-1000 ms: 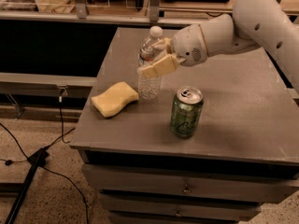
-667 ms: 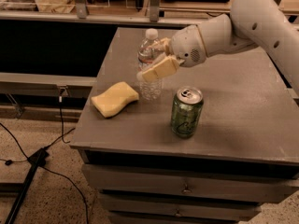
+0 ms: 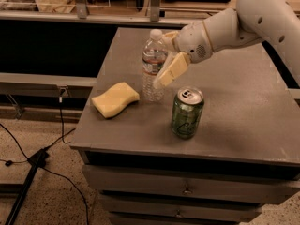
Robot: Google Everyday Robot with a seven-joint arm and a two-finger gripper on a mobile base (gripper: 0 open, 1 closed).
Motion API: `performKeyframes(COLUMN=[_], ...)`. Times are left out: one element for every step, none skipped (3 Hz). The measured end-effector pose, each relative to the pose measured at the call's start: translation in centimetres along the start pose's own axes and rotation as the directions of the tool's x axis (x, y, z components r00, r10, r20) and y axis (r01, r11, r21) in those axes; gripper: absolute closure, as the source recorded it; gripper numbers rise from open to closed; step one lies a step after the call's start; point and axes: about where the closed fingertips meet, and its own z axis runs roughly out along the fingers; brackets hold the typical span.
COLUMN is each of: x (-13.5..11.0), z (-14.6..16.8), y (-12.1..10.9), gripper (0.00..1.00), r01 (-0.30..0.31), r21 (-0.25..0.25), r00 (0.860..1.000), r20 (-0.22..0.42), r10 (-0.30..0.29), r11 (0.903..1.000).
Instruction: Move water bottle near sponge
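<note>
Water bottle (image 3: 152, 64) upright on grey table (image 3: 234, 102), just right of sponge (image 3: 115, 99), green soda can (image 3: 187, 112) near right, gripper (image 3: 164, 58) at the bottle's right side, jaws spread, released.

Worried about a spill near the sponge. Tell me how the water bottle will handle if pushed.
The water bottle stands upright, tall and slim, so a high push would probably tip it; once down, its round body could roll. Its thin ribbed plastic may flex under squeeze. The hand is beside its upper half.
</note>
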Motion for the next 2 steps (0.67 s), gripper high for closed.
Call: performKeyframes(x=[-2.5,-7.7], z=[-2.5,-7.3], y=[-1.4,-3.0], gripper=[0.0,0.0], r01=[0.04,0.113], r21=[0.056,0.156], r00=[0.999,0.994], r20=[-0.008,-0.008], r10=[-0.039,-0.113], r11=[0.9976,0.9812])
